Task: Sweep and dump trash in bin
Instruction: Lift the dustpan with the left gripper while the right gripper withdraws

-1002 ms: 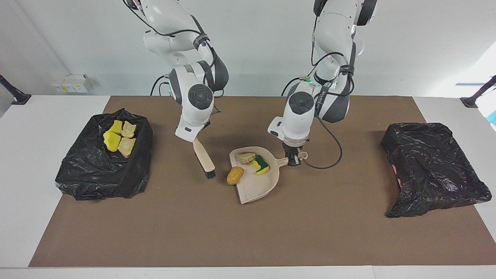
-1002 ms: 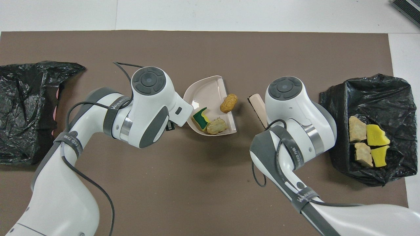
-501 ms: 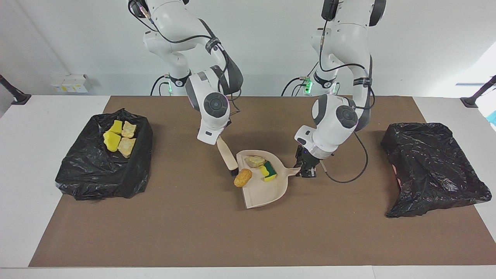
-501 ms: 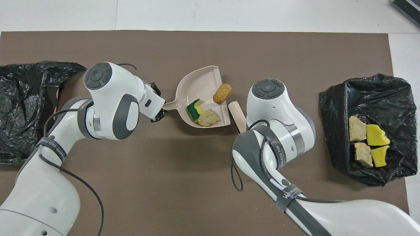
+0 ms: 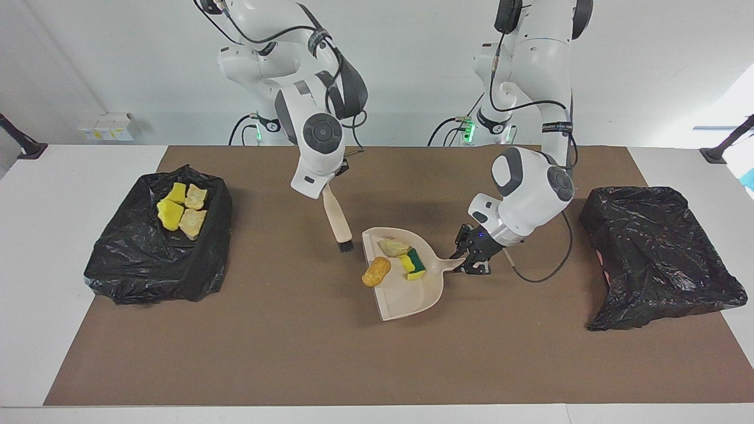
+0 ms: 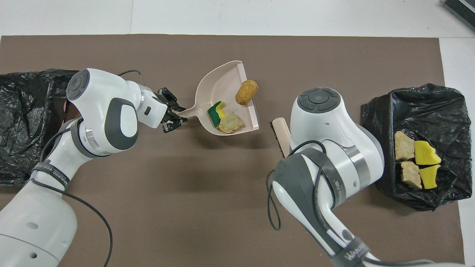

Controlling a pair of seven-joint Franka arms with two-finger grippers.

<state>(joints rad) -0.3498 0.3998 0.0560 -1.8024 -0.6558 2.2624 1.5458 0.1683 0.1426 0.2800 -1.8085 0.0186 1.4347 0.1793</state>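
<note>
The right gripper is completely buried under its own white wrist, so the top of the brush (image 5: 337,219) handle just vanishes in there. In the overhead shot the arm also covers most of the brush, and the black bag (image 6: 28,122) at mid-left is cropped by the frame edge.

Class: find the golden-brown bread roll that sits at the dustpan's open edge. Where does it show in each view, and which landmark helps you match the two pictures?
Facing view: the bread roll lies just left of centre, on the dustpan's open edge.
Overhead view: the roll is above centre, at the dustpan's right-hand edge.
Shared landmark: the green-and-yellow sponge piece inside the dustpan.
</note>
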